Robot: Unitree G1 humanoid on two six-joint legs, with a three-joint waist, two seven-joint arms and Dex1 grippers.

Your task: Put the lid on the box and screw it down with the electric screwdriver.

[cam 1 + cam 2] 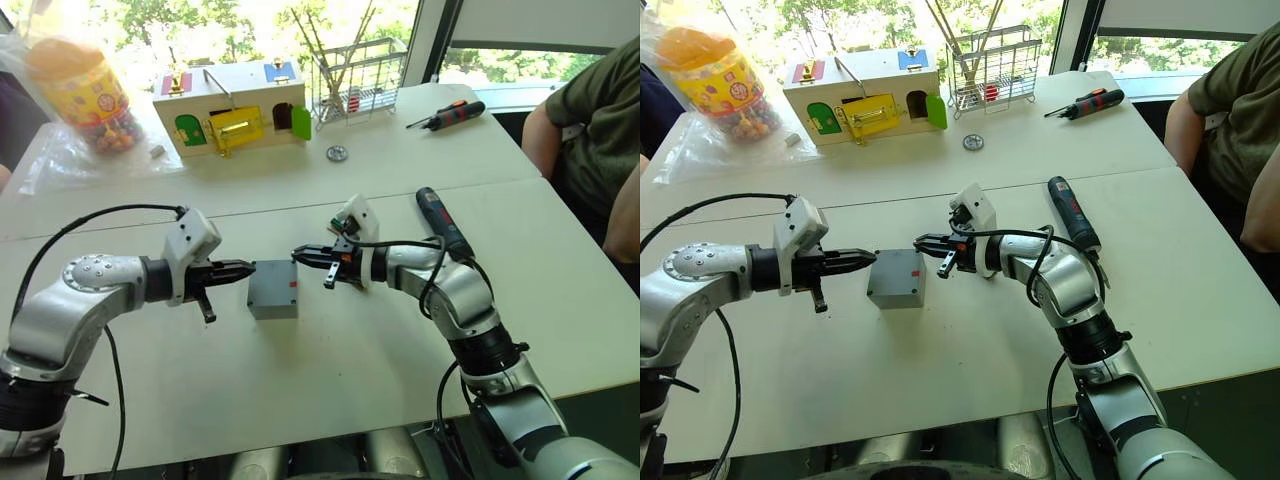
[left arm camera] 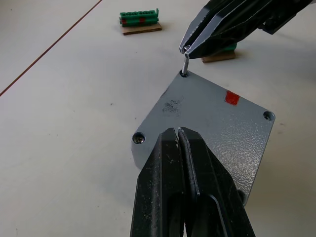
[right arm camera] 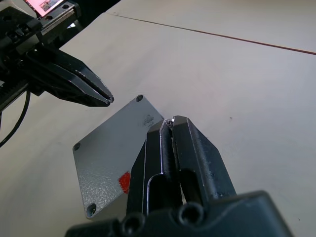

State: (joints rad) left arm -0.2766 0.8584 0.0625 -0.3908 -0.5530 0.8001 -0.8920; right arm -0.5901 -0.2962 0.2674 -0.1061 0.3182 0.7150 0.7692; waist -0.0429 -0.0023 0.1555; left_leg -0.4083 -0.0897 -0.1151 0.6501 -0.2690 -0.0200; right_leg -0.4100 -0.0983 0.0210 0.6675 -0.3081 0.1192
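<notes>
At frame center, the lid (image 1: 272, 288) sits on the box. The right hand (image 2: 184, 49), clamped on a screw (image 2: 185, 64), seats it in a corner hole; the left hand (image 1: 247, 268), fingers together, hovers by the lid's edge.

Square grey plastic lid (image 2: 212, 126): speckled, matt, finely textured; small bright metal screw (image 2: 185, 64): glossy; black gripper fingers (image 2: 168, 182): smooth, scuffed; white table (image 2: 64, 123): matt
</notes>
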